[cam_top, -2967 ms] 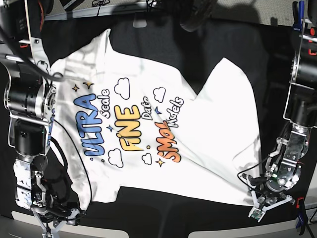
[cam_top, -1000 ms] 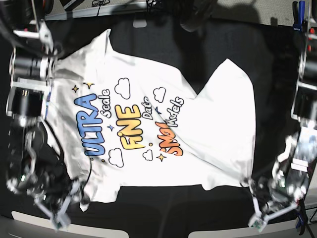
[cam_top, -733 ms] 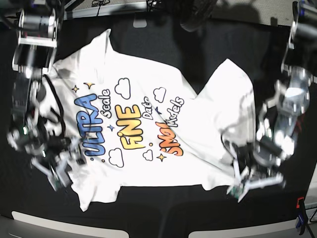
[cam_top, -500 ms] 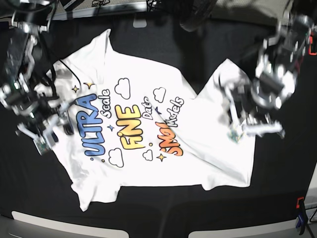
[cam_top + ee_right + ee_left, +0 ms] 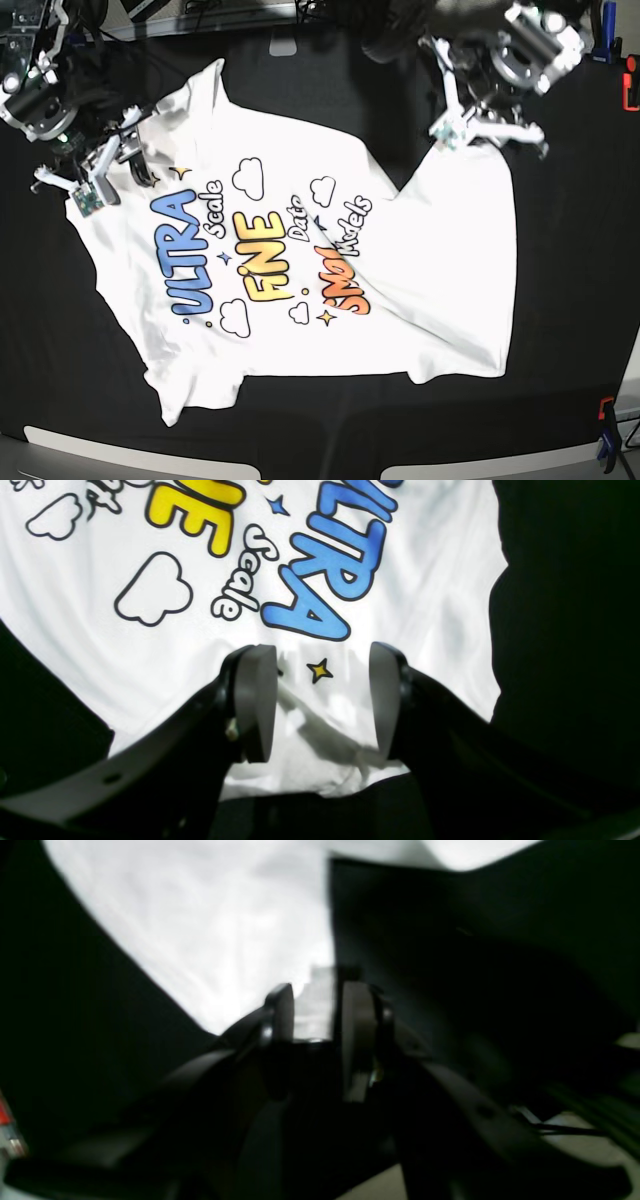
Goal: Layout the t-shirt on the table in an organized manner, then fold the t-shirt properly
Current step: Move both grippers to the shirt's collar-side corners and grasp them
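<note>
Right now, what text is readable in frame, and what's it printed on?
All of it is printed on the front of the white t-shirt:
"ULTRA" in blue
"Scale" in small white outlined script
"FiNE" in yellow
"Data" in small script
"SMOL" in orange
"Models" in small script
The left wrist view is blurred and shows no text. No other label in view is readable.

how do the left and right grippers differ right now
The right gripper has its fingers spread wide over the t-shirt print near the blue ULTRA; the left gripper shows a narrower gap, at the plain white edge beside the table. Neither visibly pinches the cloth.
</note>
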